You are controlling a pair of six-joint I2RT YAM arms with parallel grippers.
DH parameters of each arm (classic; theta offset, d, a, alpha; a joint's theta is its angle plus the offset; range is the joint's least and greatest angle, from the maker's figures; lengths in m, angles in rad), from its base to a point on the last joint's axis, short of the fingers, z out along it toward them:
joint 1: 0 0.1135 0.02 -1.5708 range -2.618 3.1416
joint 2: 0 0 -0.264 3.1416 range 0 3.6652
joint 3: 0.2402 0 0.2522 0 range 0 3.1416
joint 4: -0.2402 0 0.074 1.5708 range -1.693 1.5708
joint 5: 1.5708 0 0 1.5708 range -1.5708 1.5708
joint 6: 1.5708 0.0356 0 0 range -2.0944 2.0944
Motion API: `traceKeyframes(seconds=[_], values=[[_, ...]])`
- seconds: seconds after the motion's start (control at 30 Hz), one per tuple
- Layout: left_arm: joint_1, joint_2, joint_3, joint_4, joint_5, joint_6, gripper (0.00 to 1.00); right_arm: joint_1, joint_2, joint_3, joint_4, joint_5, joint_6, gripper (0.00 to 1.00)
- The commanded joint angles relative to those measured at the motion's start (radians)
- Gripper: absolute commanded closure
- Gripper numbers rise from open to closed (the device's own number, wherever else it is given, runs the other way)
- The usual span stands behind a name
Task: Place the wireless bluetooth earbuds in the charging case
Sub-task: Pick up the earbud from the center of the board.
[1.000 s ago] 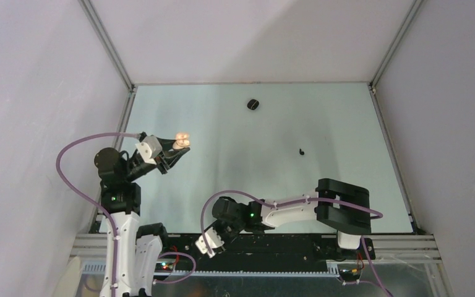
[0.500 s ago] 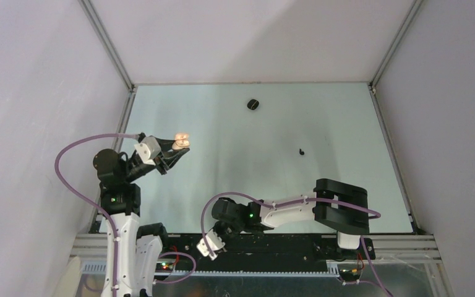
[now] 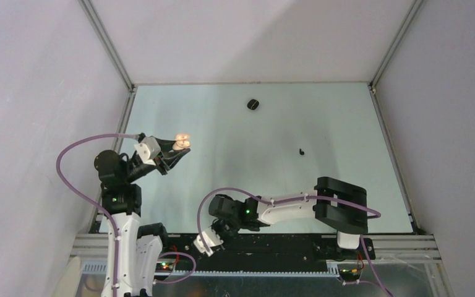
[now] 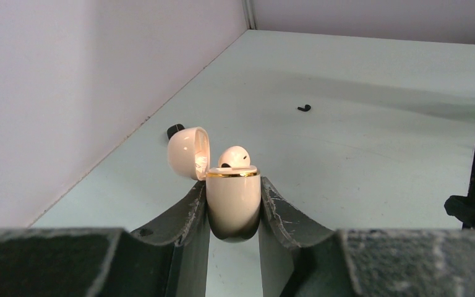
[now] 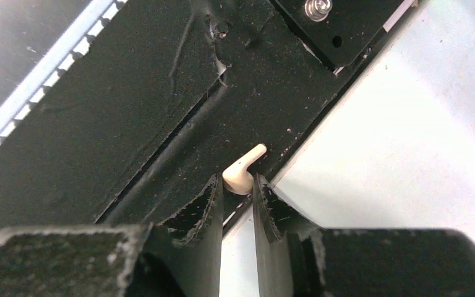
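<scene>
Table [image 3: 253, 117] stretches pale and smooth ahead of both arms. At its near edge lies a black plate [image 5: 130, 111], scuffed and grooved, directly under the right gripper [image 5: 235, 183]. That gripper points down at the seam where plate meets table, its jaws drawn in against a pale bud [image 5: 242, 170]. The bud's rounded head sits between the fingertips, and its stem sticks out beyond them, up and to the right in the wrist view.

The left gripper [image 4: 234, 185] is raised off the table and closed on the case [image 4: 233, 201], clamping its lower body from both sides so the mouth faces up. The lid [image 4: 188, 153] hangs open to the left of the fingers, and a seated bud [image 4: 234, 156] already fills one socket. Far ahead of the left fingers lie a black puck [image 3: 253, 104] and, to its right, a black bud [image 4: 304, 108], both well apart from either gripper.

Handling, as I judge it: the case is light, rigid and glossy, so the grip low on the body looks right, leaving hinge and sockets free. The pale bud is nearly weightless, hard and slick, with a curved head that could squirt out of flat pads or twist. Holding the head leaves the stem free to lead into the empty socket. A gentle, square pinch suits it better than force.
</scene>
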Motion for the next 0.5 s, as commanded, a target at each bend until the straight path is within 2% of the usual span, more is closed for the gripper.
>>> traceKeyframes(seconds=[0.0,0.1,0.23,0.37,0.47], values=[[0.01,0.008,-0.032,0.116,-0.02,-0.078,0.86,-0.053,-0.064,0.085,-0.136,-0.102,0.114,0.84],[0.002,0.024,-0.046,0.18,-0.075,-0.098,0.86,-0.136,-0.135,0.112,-0.171,-0.192,0.172,0.84],[-0.035,0.07,-0.028,0.16,-0.154,-0.039,0.86,-0.265,-0.215,0.122,-0.189,-0.316,0.275,0.84],[-0.114,0.134,0.021,0.066,-0.227,0.117,0.86,-0.372,-0.279,0.136,-0.215,-0.392,0.341,0.84],[-0.218,0.201,0.054,-0.041,-0.284,0.245,0.86,-0.453,-0.323,0.15,-0.227,-0.488,0.417,0.84]])
